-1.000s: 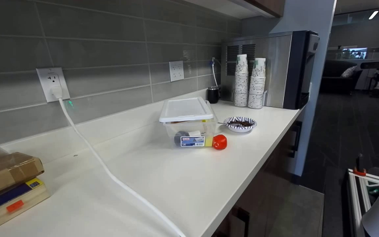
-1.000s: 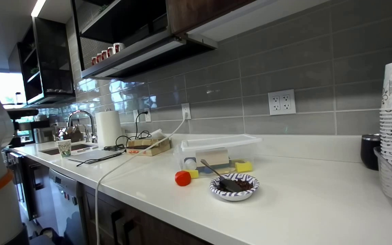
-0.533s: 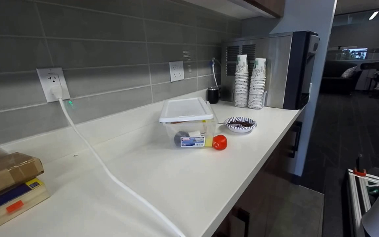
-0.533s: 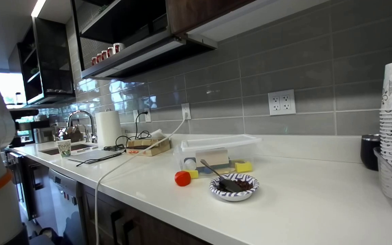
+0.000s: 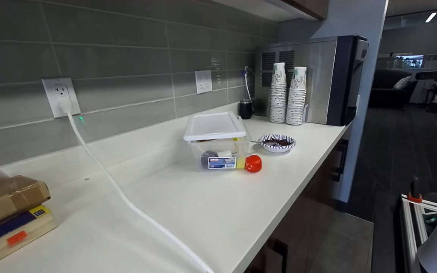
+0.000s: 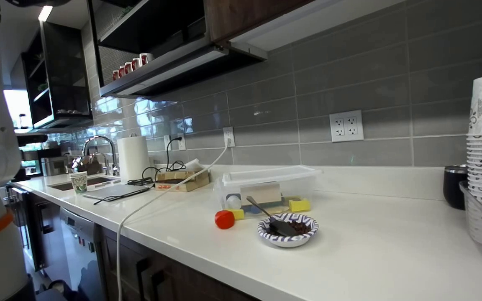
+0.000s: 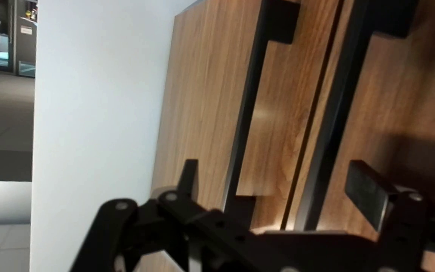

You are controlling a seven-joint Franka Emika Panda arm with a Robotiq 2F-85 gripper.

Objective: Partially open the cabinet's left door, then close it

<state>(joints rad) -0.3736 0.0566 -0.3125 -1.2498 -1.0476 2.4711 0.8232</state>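
Note:
The cabinet's brown bottom edge shows overhead in both exterior views (image 5: 313,7) (image 6: 249,14). In the wrist view two wood doors stand close, a left-hand one (image 7: 202,94) and a right-hand one (image 7: 402,102), with a thin dark seam between them. Each has a long black handle, at left (image 7: 249,109) and at right (image 7: 337,117) of the seam. My gripper (image 7: 274,172) is open, and both handles appear between its spread fingers. The right finger is nearer the right handle and looks apart from it. The gripper is out of sight in both exterior views.
A white wall or panel (image 7: 100,105) stands beside the doors. Below, the counter (image 6: 370,251) bears a lidded plastic box (image 6: 266,184), a red object (image 6: 224,219), a patterned bowl (image 6: 288,240) and cup stacks (image 5: 278,98). An open shelf unit (image 6: 157,62) adjoins the cabinet.
The white arm at the left edge of an exterior view has shifted slightly right, and a dark arm part has come into view at the top left. The counter things have not moved.

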